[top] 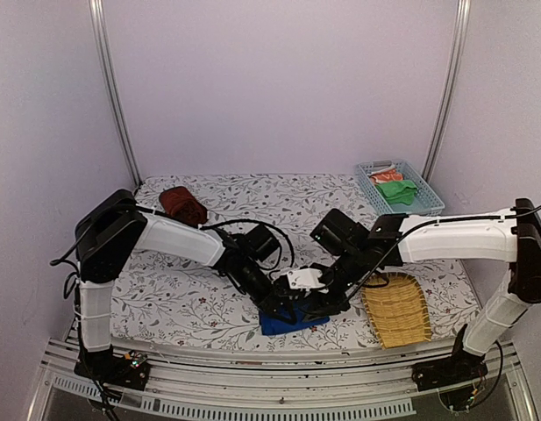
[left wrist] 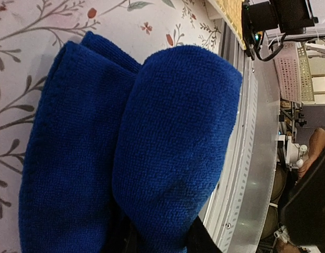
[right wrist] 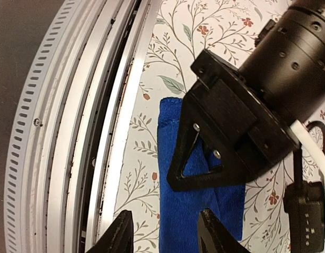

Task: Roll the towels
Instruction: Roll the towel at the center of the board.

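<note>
The royal blue towel (top: 292, 321) lies near the table's front edge, partly rolled. In the left wrist view its thick rolled end (left wrist: 178, 137) fills the middle of the frame. My left gripper (left wrist: 159, 243) is shut on that roll, one dark finger (left wrist: 204, 240) on each side. My right gripper (right wrist: 163, 217) hangs open just above the flat part of the blue towel (right wrist: 196, 216), one fingertip over the cloth and one over the bare table. It is close against my left gripper (right wrist: 230, 132). The reddish-brown towel (top: 182, 204) sits as a bundle at the back left.
A woven wicker tray (top: 395, 309) lies to the right of the blue towel. At the back right stands a blue basket (top: 428, 195) with a green cloth (top: 398, 190) and an orange-red cloth (top: 386, 176). The table's metal front rail (right wrist: 107, 121) runs right beside the blue towel.
</note>
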